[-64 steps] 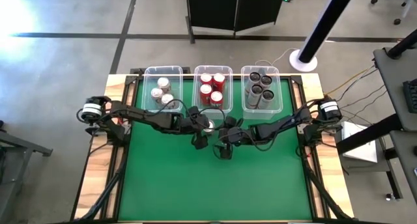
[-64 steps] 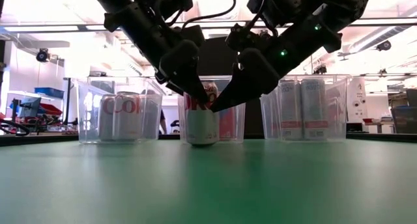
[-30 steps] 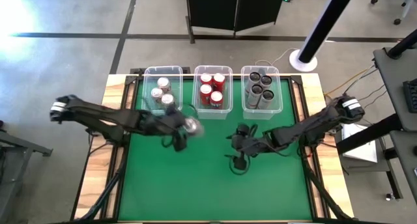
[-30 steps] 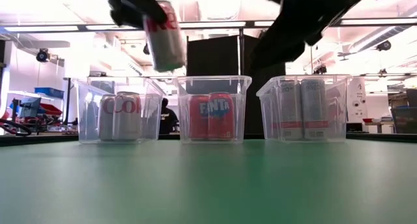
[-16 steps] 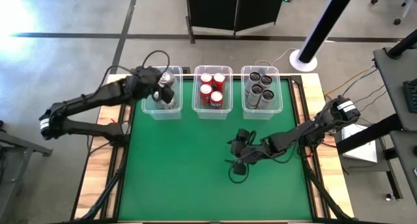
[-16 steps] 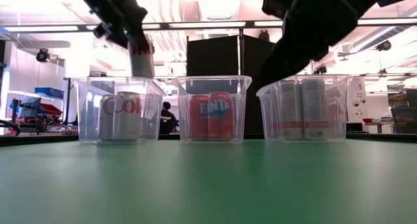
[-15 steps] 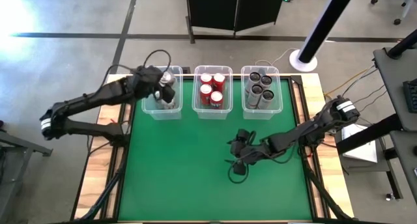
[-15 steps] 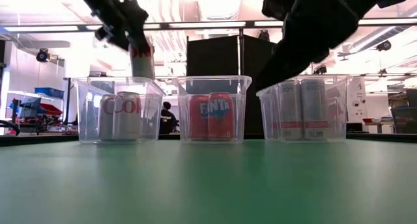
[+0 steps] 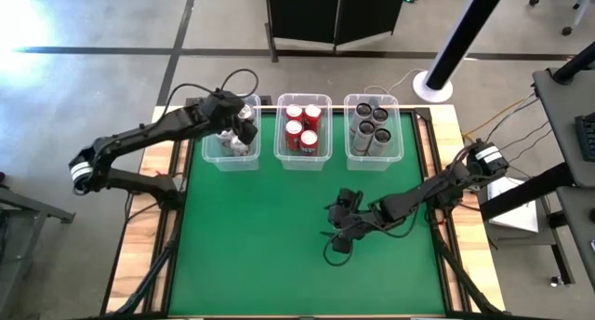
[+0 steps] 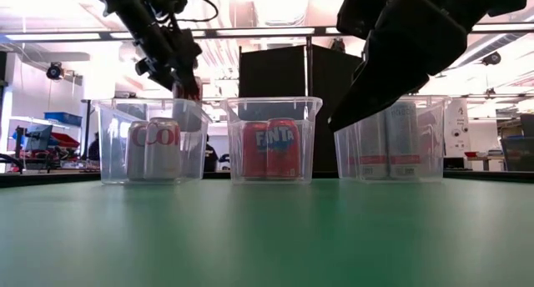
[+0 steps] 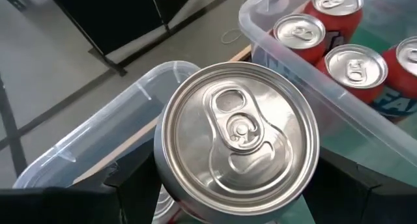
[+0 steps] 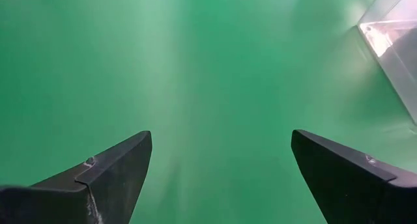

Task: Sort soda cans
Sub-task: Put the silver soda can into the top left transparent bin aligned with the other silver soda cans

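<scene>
A silver soda can (image 11: pixel 238 129) with red lettering is upright in my left gripper (image 9: pixel 239 126), which is shut on it over the far part of the left clear bin (image 9: pixel 231 166). In the low view the gripper (image 10: pixel 179 74) stands at the bin's rim, and the can reaches down inside it. Silver cans (image 10: pixel 154 149) stand in that bin, red cans (image 9: pixel 302 129) in the middle bin and pale cans (image 9: pixel 370 125) with pink-red markings in the right bin. My right gripper (image 9: pixel 337 241) hangs open over the bare green mat, holding nothing. My left gripper pinches the can between its two fingers (image 11: pixel 130 185) on opposite sides of the side wall (image 11: pixel 163 178), just under the top rim. The fingers come from above, slanting down. The can is upright with its lower part inside the left bin; whether it touches the bin floor is hidden.
The three clear bins stand in a row along the far edge of the green mat (image 9: pixel 279 255). The middle bin's rim (image 11: pixel 306 68) lies close beside the held can. The right bin's corner (image 12: pixel 391 42) shows ahead of my right gripper. Wooden table edges flank the mat.
My left gripper has carried the can from above the mat's middle toward the far left, over the left bin, then down so the can dips below the rim. My right gripper has drifted a little toward the table's near edge and stays open.
</scene>
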Motion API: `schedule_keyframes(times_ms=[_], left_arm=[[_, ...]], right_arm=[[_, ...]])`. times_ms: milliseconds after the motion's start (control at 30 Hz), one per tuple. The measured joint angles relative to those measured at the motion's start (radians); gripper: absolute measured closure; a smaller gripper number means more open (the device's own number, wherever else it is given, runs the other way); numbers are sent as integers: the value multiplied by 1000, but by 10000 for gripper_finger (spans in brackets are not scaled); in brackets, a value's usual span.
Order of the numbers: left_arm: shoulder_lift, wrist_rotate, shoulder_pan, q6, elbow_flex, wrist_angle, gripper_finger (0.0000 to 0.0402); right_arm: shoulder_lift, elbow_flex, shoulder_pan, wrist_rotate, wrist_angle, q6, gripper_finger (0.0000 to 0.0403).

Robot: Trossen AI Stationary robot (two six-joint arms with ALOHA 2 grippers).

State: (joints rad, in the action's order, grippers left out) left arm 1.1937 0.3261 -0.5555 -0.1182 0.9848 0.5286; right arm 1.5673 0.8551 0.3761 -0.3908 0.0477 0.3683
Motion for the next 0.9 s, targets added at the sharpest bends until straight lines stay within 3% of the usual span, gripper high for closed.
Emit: schedule_keyframes(times_ms=[533,767,900], left_arm=[[138,-95,-78,-38,-34,-17,118],[144,-141,-153,-64,-64,-27,118],[141,-166,-165,-4,-82,-35,118]], right_arm=[[-2,0,14,2,0,14,39],[-2,0,21,2,0,18,39],[-2,0,21,2,0,18,39]])
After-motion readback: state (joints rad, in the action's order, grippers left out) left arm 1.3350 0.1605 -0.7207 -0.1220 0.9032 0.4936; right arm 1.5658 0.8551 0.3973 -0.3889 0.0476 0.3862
